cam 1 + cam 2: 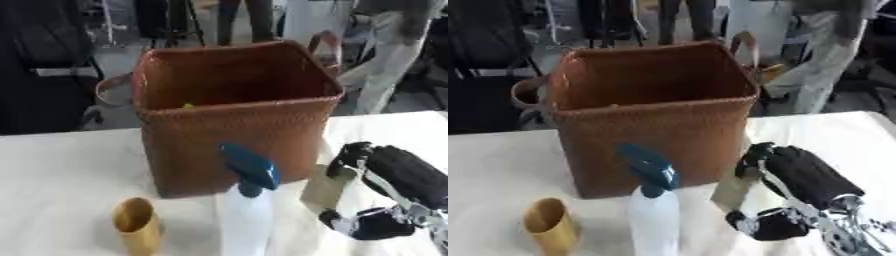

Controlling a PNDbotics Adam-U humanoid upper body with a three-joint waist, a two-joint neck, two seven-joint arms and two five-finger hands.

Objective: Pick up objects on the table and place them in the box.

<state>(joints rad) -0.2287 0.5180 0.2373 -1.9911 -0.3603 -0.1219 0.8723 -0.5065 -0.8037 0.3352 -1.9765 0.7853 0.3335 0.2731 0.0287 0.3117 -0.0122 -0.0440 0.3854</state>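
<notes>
One flat tan card (329,189) sits pinched in the right hand (385,187), fingers and thumb curled on it, just beside the brown basket (236,145); spray bottle (245,210) and yellow cup (137,226) stand in front on the white table (61,175).

The right hand (394,175) is reaching in from the lower right, palm facing left, its fingers (350,156) and thumb (363,224) curling inward, pinching a flat piece
</notes>
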